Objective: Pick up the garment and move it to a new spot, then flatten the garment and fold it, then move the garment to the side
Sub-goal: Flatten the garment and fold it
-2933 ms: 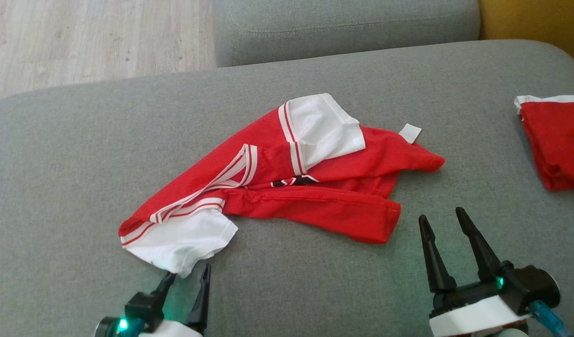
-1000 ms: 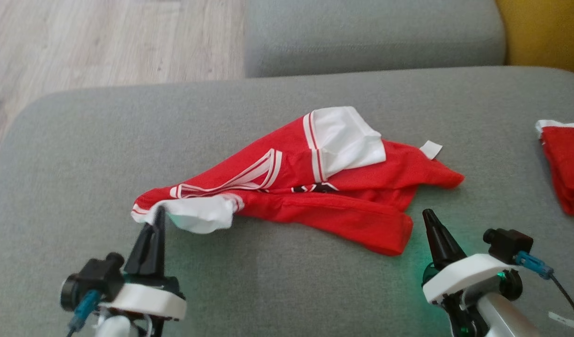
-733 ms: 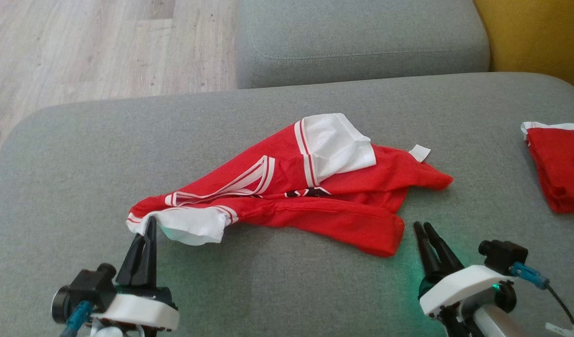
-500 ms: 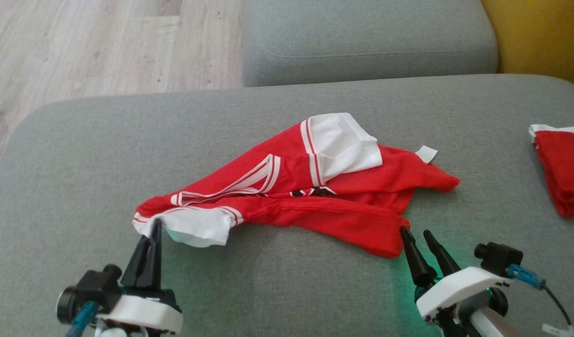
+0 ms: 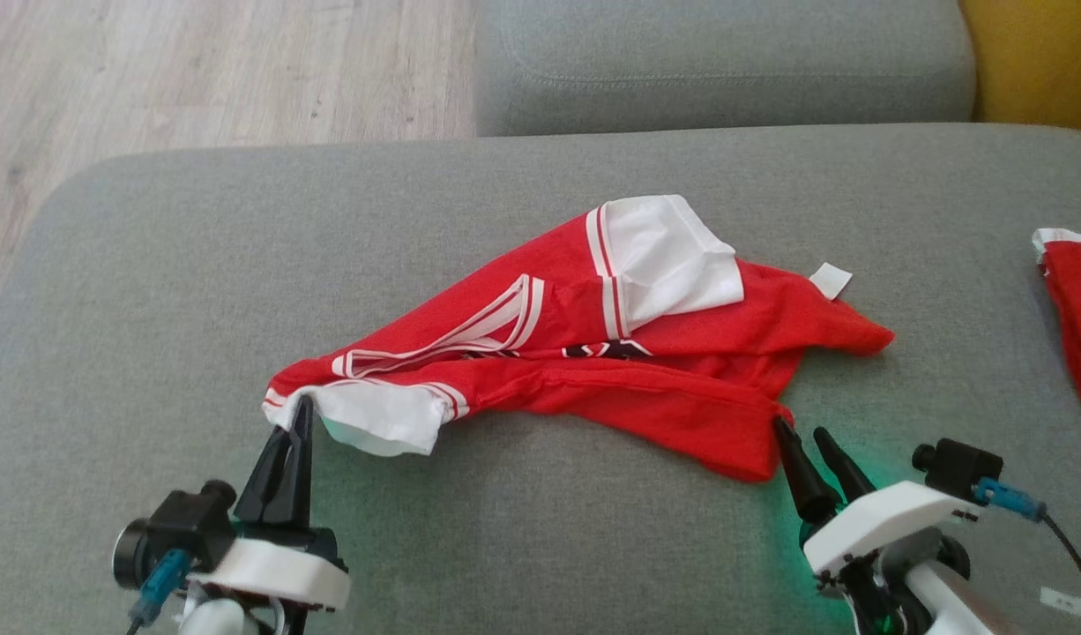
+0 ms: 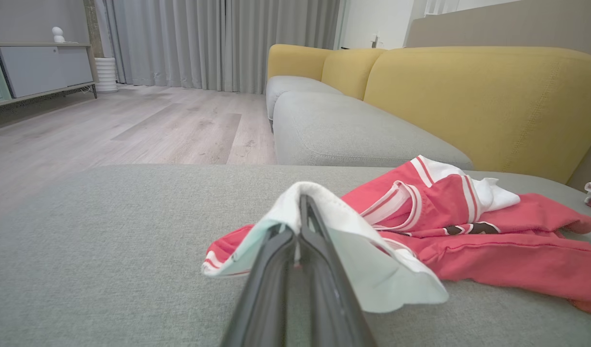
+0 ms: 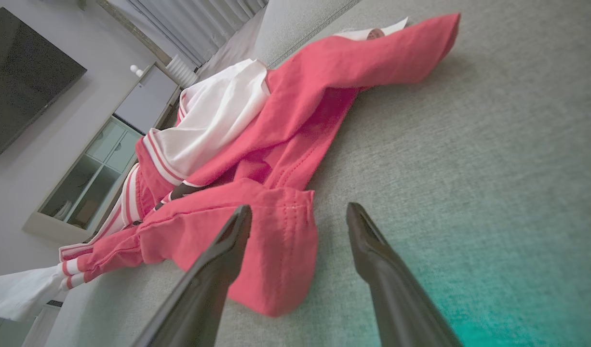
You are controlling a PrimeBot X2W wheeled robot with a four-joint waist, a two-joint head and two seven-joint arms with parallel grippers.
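Observation:
The garment [image 5: 646,388], a red shirt with white sleeves and striped trim, lies crumpled on the grey cushion [image 5: 152,265]. My left gripper [image 5: 300,414] is shut on the near white sleeve [image 5: 377,422], lifting its edge slightly. In the left wrist view the sleeve [image 6: 387,274] drapes over the closed left gripper [image 6: 302,200]. My right gripper [image 5: 798,428] is open at the garment's near right red hem corner. In the right wrist view that hem corner [image 7: 281,250] lies between the spread fingers of the right gripper [image 7: 299,208].
A second red cloth [image 5: 1078,326] lies at the cushion's right edge. Beyond are a grey sofa seat [image 5: 726,79] with a yellow back [image 5: 1034,53], and wood floor [image 5: 197,70] at the far left. A low cabinet [image 6: 35,67] stands across the room.
My right gripper has moved down to the red hem corner. My left gripper has closed on the white sleeve. The camera has shifted slightly.

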